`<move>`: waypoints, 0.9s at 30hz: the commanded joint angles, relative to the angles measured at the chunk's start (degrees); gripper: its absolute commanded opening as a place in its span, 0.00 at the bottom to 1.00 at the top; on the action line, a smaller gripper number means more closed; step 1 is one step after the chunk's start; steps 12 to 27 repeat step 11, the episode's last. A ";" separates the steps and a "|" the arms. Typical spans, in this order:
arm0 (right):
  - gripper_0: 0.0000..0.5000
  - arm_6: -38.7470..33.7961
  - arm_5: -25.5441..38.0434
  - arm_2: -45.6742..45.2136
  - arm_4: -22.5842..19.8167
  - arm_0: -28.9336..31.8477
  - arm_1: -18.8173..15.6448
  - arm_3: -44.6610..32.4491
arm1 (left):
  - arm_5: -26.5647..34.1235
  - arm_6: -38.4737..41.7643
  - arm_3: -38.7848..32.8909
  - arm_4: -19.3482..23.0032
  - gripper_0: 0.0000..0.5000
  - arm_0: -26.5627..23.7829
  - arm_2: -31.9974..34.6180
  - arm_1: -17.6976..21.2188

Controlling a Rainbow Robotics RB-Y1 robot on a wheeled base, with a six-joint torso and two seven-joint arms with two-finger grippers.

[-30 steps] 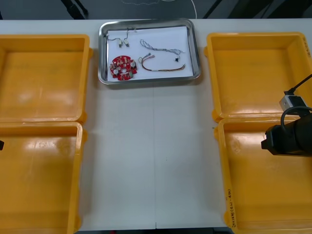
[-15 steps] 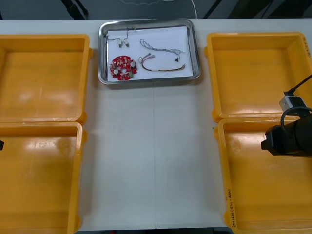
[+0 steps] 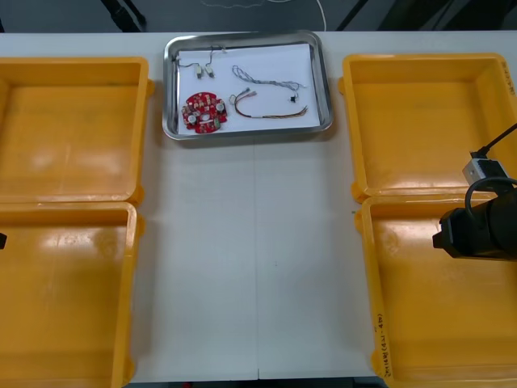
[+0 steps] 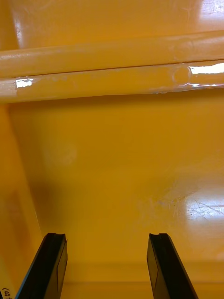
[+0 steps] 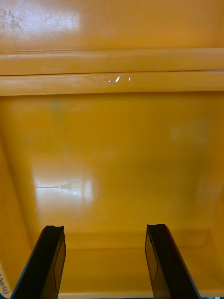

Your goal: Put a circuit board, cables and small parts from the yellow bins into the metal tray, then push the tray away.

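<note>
The metal tray (image 3: 168,89), white inside, lies at the table's far edge between the bins. In it are a round red circuit board (image 3: 204,111), a twisted blue and white cable (image 3: 266,81), a red and yellow cable (image 3: 271,114) and small metal parts (image 3: 203,70). My right arm (image 3: 477,228) hangs over the near right yellow bin (image 3: 420,323). In the right wrist view my right gripper (image 4: 106,266) stands open above that bin's bare floor (image 4: 116,163). My left gripper (image 5: 105,264) is open too, over the bare floor of the near left bin (image 5: 112,154).
Two more yellow bins, far left (image 3: 69,129) and far right (image 3: 428,121), look bare inside. A strip of light table (image 3: 250,259) runs between the bin pairs from the tray to the front edge.
</note>
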 commanded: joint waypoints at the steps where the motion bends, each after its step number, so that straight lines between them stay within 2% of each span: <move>1: 1.00 0.02 0.28 -1.66 -0.40 0.84 -1.54 -0.67 | 0.36 -3.15 -1.44 0.33 1.00 1.18 1.70 2.40; 27: 1.00 0.02 0.28 -1.66 -0.40 0.84 -1.54 -0.67 | 0.36 -3.15 -1.44 0.33 1.00 1.18 1.70 2.40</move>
